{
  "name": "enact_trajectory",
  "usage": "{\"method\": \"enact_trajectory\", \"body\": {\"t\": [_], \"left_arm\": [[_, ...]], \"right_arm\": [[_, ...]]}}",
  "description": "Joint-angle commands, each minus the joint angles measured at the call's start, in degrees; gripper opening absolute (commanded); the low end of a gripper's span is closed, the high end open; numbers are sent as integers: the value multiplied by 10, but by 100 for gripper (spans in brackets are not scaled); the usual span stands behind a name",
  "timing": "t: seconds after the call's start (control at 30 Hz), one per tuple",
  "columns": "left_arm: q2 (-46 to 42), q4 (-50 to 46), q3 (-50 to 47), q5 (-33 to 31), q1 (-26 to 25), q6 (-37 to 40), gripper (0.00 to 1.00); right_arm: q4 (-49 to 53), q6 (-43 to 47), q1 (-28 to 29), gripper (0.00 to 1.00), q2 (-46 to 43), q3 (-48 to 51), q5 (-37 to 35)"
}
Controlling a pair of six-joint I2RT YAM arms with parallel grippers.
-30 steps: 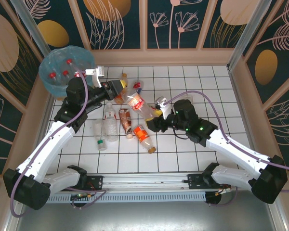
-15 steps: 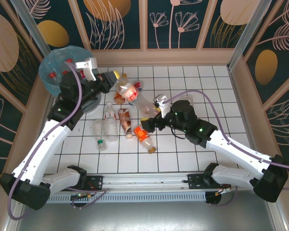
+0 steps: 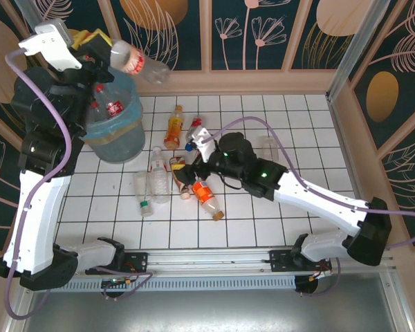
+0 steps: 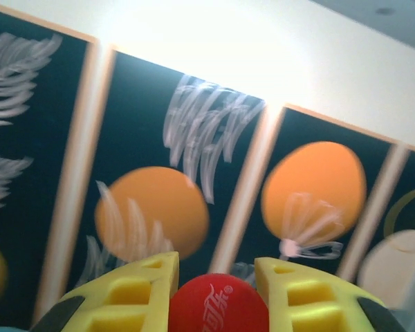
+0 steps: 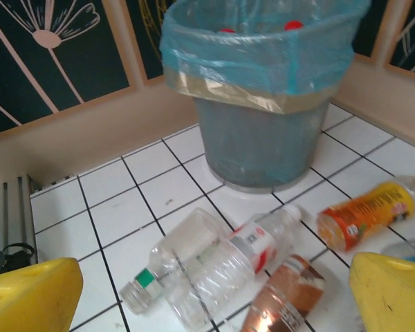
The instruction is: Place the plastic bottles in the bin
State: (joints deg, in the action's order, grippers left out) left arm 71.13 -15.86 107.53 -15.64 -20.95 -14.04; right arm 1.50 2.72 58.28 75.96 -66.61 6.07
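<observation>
My left gripper (image 3: 105, 43) is raised high at the back left, above the bin's far rim, shut on the red cap (image 4: 218, 304) of a clear red-labelled bottle (image 3: 137, 63) that sticks out to the right. The bin (image 3: 117, 138), grey with a light-blue liner, holds red-capped bottles (image 3: 113, 108). My right gripper (image 3: 185, 174) hangs open over the plastic bottles lying on the tiles. Below its jaws lie a clear green-ringed bottle (image 5: 187, 266), a white-capped one (image 5: 263, 238) and a brown-labelled one (image 5: 283, 297), with the bin (image 5: 263, 104) behind them.
More bottles lie on the white tiles: an orange one (image 3: 173, 126), a red-and-blue one (image 3: 197, 128), an orange-red one (image 3: 207, 197) and a clear one (image 3: 268, 146) to the right. Patterned walls enclose the floor on three sides.
The left arm has swung the red-labelled bottle from mid-floor up and back over the bin. The right gripper has opened, let go of that bottle, and moved left over the floor bottles.
</observation>
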Motion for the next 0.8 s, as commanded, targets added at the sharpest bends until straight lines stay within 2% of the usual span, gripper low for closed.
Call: {"method": "enact_trajectory", "body": {"t": [0.0, 0.17, 0.3, 0.47, 0.77], "left_arm": [[20, -38, 28, -122, 22, 74, 0], [63, -86, 77, -103, 114, 75, 0], [103, -124, 91, -73, 158, 75, 0], [102, -94, 13, -1, 205, 45, 0], [81, -18, -165, 52, 217, 56, 0]], "right_arm": [[-40, 10, 19, 99, 35, -70, -4], [-46, 20, 41, 99, 66, -91, -12], [-47, 11, 51, 99, 68, -81, -23], [-37, 7, 63, 99, 66, -64, -43], [-40, 15, 80, 99, 59, -34, -53]]}}
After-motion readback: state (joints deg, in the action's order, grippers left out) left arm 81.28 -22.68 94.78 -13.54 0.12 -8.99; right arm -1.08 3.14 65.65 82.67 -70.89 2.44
